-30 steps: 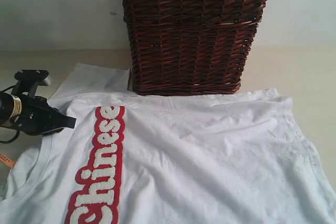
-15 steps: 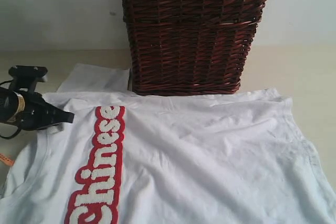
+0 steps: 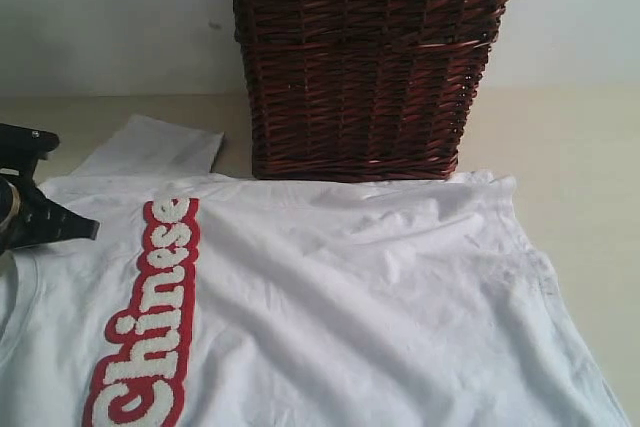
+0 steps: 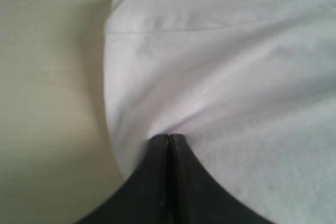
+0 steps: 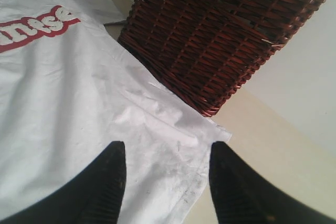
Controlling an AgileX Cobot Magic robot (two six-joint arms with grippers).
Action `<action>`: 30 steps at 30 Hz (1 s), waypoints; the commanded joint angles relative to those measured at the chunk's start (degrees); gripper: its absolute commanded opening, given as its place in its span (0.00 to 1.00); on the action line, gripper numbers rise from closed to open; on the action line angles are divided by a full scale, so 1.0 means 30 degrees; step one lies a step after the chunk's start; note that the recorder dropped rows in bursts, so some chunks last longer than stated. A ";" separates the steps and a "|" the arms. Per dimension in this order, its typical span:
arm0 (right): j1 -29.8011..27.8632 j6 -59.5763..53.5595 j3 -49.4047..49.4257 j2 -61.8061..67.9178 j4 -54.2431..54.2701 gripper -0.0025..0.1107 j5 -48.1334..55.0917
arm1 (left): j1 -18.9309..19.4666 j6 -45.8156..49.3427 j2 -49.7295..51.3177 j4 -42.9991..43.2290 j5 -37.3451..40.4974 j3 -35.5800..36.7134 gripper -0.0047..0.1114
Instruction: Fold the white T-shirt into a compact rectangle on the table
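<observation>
Tugging the white T-shirt (image 3: 330, 287) sideways across the worktop (image 3: 560, 137) with the left end effector (image 4: 169, 142) clenched on its edge, lettering no closer to those tips, right end effector (image 5: 167, 177) hanging released over the far hem, so probably just repositioning pre-fold.

The exterior camera is looking low across the tabletop (image 3: 570, 137) toward the basket (image 3: 360, 67); the right wrist camera is sharing both; the left is hugging the white T-shirt (image 4: 236, 77).

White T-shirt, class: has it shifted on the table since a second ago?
Yes. The T-shirt has slid left relative to the wicker basket, its red lettering now further from it.
</observation>
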 commanded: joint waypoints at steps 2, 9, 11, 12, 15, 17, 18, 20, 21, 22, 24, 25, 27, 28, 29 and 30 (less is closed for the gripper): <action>-0.0055 0.0057 0.0122 -0.0071 0.0151 0.45 -0.0119 | 0.0147 0.0005 0.0360 -0.0609 -0.2822 0.0554 0.04; -0.0055 0.0057 0.0122 -0.0071 0.0151 0.45 -0.0119 | 0.0147 0.0005 -0.1828 -0.0748 -0.3431 0.0510 0.04; -0.0055 0.0057 0.0122 -0.0071 0.0151 0.45 -0.0119 | 0.0147 0.0005 -0.3166 -0.0707 -0.3637 0.0510 0.04; -0.0055 0.0057 0.0122 -0.0071 0.0151 0.45 -0.0119 | 0.0147 0.0005 -0.3886 -0.0565 -0.3713 0.0434 0.04; -0.0055 0.0057 0.0122 -0.0071 0.0151 0.45 -0.0119 | 0.0147 0.0226 -0.5655 0.0035 -0.3688 0.0227 0.04; -0.0055 0.0057 0.0122 -0.0071 0.0151 0.45 -0.0119 | 0.0147 0.0471 -0.6525 0.0275 -0.4131 0.0086 0.04; -0.0055 0.0057 0.0122 -0.0071 0.0151 0.45 -0.0119 | 0.0147 0.0471 -0.6790 0.0275 -0.5166 0.0091 0.04; -0.0055 0.0057 0.0122 -0.0071 0.0151 0.45 -0.0119 | 0.0147 0.0471 -0.7130 0.0873 -0.9240 0.0178 0.04; -0.0055 0.0057 0.0122 -0.0071 0.0151 0.45 -0.0119 | 0.0058 0.0471 -0.7130 0.1270 -1.1972 0.0228 0.04; -0.0055 0.0057 0.0122 -0.0071 0.0151 0.45 -0.0119 | -0.0185 0.0471 -0.6980 0.1488 -1.3899 0.0347 0.04; -0.0055 0.0057 0.0122 -0.0071 0.0151 0.45 -0.0119 | -0.0980 0.0287 -0.6876 0.1397 -1.4080 0.0868 0.04; -0.0055 0.0057 0.0122 -0.0071 0.0151 0.45 -0.0119 | -0.1459 0.0287 -0.6876 0.1311 -1.2857 0.1093 0.04; -0.0055 0.0057 0.0122 -0.0071 0.0151 0.45 -0.0119 | -0.2309 0.0287 -0.7088 0.1233 -0.9973 0.1521 0.04; -0.0055 0.0057 0.0122 -0.0071 0.0151 0.45 -0.0119 | -0.2586 0.0287 -0.7244 0.1183 -0.8924 0.1625 0.04; -0.0055 0.0057 0.0122 -0.0071 0.0151 0.45 -0.0119 | -0.2846 0.0287 -0.7580 0.1028 -0.7850 0.1712 0.04; -0.0055 0.0057 0.0122 -0.0071 0.0151 0.45 -0.0119 | -0.3251 0.0287 -0.8025 0.0691 -0.5961 0.1709 0.04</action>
